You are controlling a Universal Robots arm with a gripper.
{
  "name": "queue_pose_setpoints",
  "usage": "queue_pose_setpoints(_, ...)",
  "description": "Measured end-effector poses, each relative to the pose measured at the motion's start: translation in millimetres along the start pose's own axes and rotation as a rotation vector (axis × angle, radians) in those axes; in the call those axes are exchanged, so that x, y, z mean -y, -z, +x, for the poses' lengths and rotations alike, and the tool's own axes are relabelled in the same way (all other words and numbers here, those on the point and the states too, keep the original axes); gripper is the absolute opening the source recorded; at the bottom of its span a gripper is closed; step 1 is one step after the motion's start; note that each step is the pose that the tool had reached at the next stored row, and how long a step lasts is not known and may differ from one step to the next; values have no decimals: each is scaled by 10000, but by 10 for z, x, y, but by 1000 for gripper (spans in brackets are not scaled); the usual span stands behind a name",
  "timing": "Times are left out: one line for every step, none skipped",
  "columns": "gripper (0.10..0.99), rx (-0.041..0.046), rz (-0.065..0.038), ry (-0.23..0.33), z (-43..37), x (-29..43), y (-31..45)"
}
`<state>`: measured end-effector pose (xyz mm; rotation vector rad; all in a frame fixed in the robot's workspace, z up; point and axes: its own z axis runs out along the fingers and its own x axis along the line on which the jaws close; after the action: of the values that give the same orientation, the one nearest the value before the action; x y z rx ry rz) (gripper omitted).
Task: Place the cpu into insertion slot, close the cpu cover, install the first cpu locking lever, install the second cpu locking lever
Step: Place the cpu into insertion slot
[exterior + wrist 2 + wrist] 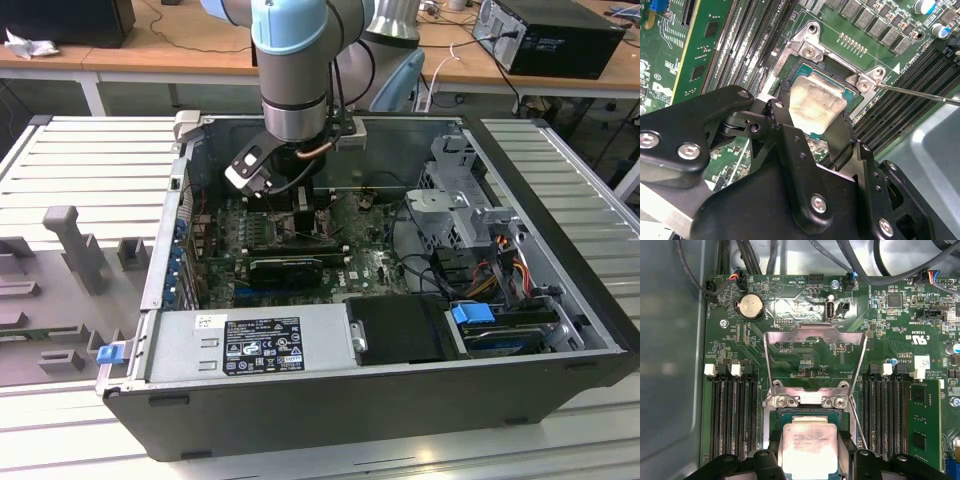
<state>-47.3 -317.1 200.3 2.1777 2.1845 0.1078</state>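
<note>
Pinching the cpu [820,100] by two opposite edges, the gripper [812,119] holds it level at the insertion slot [807,50], toward the case's far side; the cpu cover [790,336] stands swung open beyond.

cpu [816,106] partly behind jaws

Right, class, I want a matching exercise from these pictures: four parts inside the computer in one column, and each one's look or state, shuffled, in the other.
Things:
1. chip
2. cover
3. battery
4. memory slots

Looks and states:
A. long, black, in rows either side of the chip
B. swung open, a silvery frame
C. clamped in the gripper
D. round, silvery

Pairs: 1-C, 2-B, 3-D, 4-A
</note>
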Motion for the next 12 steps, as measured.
queue_pose_setpoints(529,0,0,-1,0,-5,-1)
queue_pose_setpoints(529,0,4,-3,0,-9,-1)
queue_pose_setpoints(529,0,4,-8,0,-14,-1)
queue_pose_setpoints(529,2,1,-9,0,-16,-2)
queue_pose_setpoints(529,3,0,-8,0,-16,-3)
queue_pose_setpoints(529,2,1,-7,0,-17,-4)
queue_pose_setpoints(529,2,0,-7,0,-17,-4)
queue_pose_setpoints(529,1,0,-7,0,-16,-4)
queue_pose_setpoints(529,1,0,-7,0,-17,-4)
queue_pose_setpoints(529,0,-6,-6,0,-18,-5)
queue_pose_setpoints(541,-1,-2,-6,0,-17,-5)
queue_pose_setpoints(541,-1,-1,-6,0,-17,-5)
